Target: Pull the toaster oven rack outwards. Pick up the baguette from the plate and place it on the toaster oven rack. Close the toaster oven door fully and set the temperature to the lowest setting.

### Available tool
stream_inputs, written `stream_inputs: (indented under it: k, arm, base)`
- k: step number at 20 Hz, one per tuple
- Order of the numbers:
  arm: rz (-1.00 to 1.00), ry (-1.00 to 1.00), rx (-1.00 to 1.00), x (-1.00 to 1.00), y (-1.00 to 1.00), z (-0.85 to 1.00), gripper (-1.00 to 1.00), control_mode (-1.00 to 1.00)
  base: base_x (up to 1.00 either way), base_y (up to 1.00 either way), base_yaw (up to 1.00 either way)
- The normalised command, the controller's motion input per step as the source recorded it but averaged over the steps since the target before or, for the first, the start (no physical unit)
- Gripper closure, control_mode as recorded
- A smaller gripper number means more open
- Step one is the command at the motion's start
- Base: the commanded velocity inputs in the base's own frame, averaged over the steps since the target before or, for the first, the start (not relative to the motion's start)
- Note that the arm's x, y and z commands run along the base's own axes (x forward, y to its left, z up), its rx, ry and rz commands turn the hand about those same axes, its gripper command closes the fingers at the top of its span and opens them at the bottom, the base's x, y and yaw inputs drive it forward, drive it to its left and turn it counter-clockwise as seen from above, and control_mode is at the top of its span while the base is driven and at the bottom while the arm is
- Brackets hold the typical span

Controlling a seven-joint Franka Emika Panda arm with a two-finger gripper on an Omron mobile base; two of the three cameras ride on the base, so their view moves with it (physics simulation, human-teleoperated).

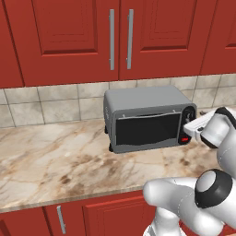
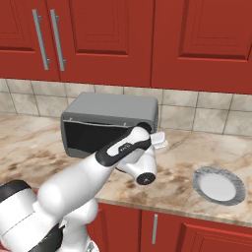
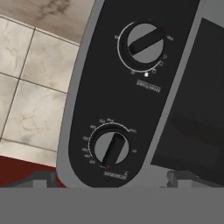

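In the left base view we see the boxy grey metal toaster oven on the marble counter against the tiled wall, its dark glass door shut, with the white arm's gripper right at its black control panel. Right base view: the arm crosses the oven front, and the round pale grey plate sits bare, well apart to the right. Hand view: we face the panel's two black round knobs close up, fingers spread wide, pinching nothing.
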Motion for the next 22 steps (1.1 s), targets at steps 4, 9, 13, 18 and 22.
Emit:
stream_inputs:
  k: [4,9,13,18,22]
  arm:
    - [0.00,0.00,-0.01,0.18,0.00,-0.14,-1.00,-1.00]
    - [0.00,0.00,-0.04,0.21,0.00,-0.24,-1.00,-1.00]
    - [0.00,0.00,-0.04,0.26,0.00,-0.20,-1.00,-1.00]
    - [0.00,0.00,-0.02,0.29,0.00,-0.07,-1.00,-1.00]
    - [0.00,0.00,0.00,0.25,0.00,-0.05,-1.00,-1.00]
  base:
    - [0.00,0.00,0.00]
    - [0.00,0.00,0.00]
    - [0.00,0.00,0.00]
    - [0.00,0.00,0.00]
    - [0.00,0.00,0.00]
